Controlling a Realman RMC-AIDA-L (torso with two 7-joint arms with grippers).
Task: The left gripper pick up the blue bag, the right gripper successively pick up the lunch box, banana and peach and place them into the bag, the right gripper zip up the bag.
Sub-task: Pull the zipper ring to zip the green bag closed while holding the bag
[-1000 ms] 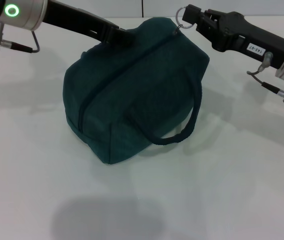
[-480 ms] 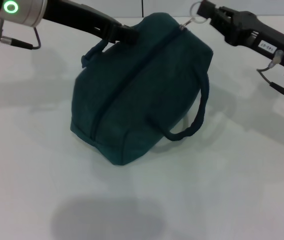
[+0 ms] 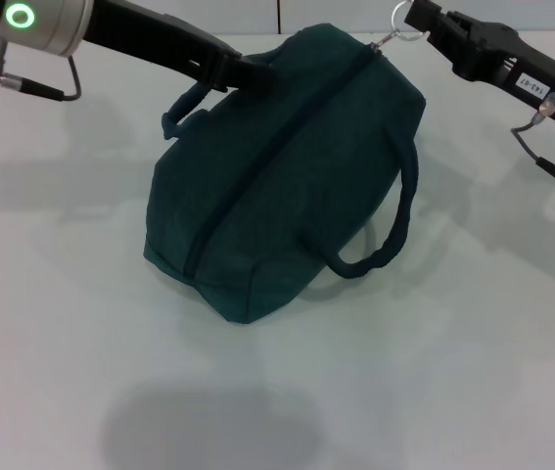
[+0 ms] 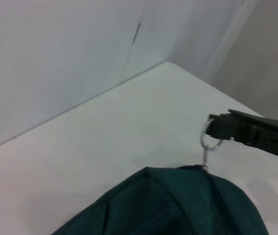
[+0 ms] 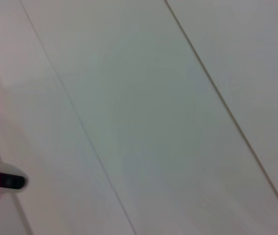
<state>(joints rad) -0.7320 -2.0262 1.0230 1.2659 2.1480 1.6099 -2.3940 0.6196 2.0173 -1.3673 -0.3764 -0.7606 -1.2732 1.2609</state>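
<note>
The white table (image 3: 375,392) is the biggest thing here, and the blue bag (image 3: 277,186) sits on it near the middle, a bit toward 12 o'clock. The bag is zipped closed. Its zip line runs along the top from about 7 o'clock up to 1 o'clock. The bag leans, with its far end lifted higher than its near end. One loop handle (image 3: 387,235) hangs on the bag's 3 o'clock side. The other handle (image 3: 187,103) sticks out at the bag's 10 o'clock side.

My left gripper (image 3: 250,74) comes in from 10 o'clock and is at the bag's top far edge, right by that handle. It looks closed on the bag there, with its tip pressed into the cloth.

My right gripper (image 3: 416,18) comes in from 2 o'clock. It sits just past the bag's far corner, at the bag's 1 o'clock. It is pinched on the ring zip pull (image 3: 404,29), which is the smallest thing I can see. The ring is pulled up and away from the bag. In my left wrist view the ring (image 4: 209,142) hangs from my right gripper (image 4: 216,128) just above the bag (image 4: 178,205).
</note>
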